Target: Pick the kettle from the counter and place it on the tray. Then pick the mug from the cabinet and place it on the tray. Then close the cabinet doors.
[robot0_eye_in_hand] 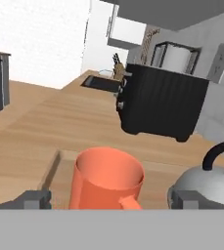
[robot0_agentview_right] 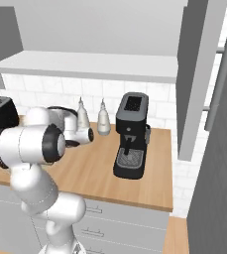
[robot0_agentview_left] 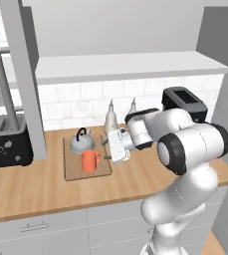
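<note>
mug [robot0_agentview_left: 89, 161] upright on the tray [robot0_agentview_left: 73, 172], open mouth up, handle pointing toward the gripper [robot0_agentview_left: 107, 149] side. orange-red, plain cylinder, smooth. kettle [robot0_agentview_left: 81, 142] sits behind it on the same tray, just beside, squat silver-grey dome, black arched handle up top. tray is a flat rectangular wood board with a thin raised edge, long axis running front-to-back on the counter [robot0_agentview_left: 36, 194], light-brown wood worktop. gripper jaws spread wide, holding nothing; hand view shows the fingertips [robot0_eye_in_hand: 34, 198] either side of the mug, clear of it. black toaster [robot0_agentview_left: 5, 139] further left on the counter. two pale slim-necked bottles [robot0_agentview_left: 111, 117] behind the tray at the tiled wall.
</note>
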